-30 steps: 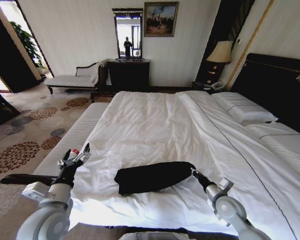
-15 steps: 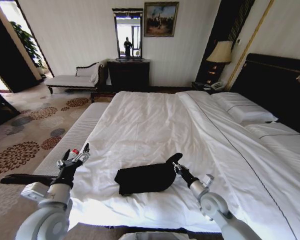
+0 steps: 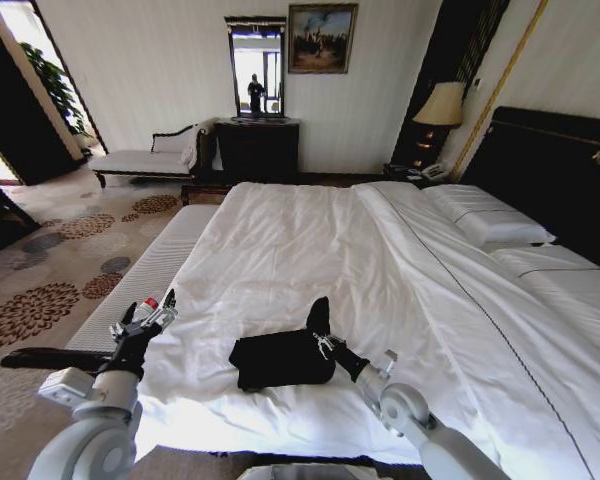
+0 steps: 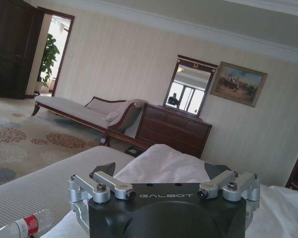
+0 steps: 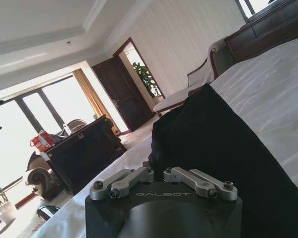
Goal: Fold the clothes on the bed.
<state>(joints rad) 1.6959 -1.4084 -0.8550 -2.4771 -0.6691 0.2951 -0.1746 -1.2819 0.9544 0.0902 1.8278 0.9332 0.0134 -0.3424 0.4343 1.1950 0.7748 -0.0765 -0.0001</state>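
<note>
T-shirt [image 3: 280, 358] lies bunched near the foot of the bed [image 3: 310, 250], long axis across it, its right end lifted upright. Right gripper [image 3: 323, 341] is clamped on that raised end. Left gripper [image 3: 146, 316] hovers wide open over the bench [image 3: 150, 275], near a bottle [image 4: 17, 229].

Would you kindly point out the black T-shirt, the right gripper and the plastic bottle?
black T-shirt [image 3: 275, 360], head view, on the flat folded body.
right gripper [image 3: 321, 344], head view, at its tips pinching the lifted cloth.
plastic bottle [image 4: 16, 229], left wrist view, on its red label.
</note>
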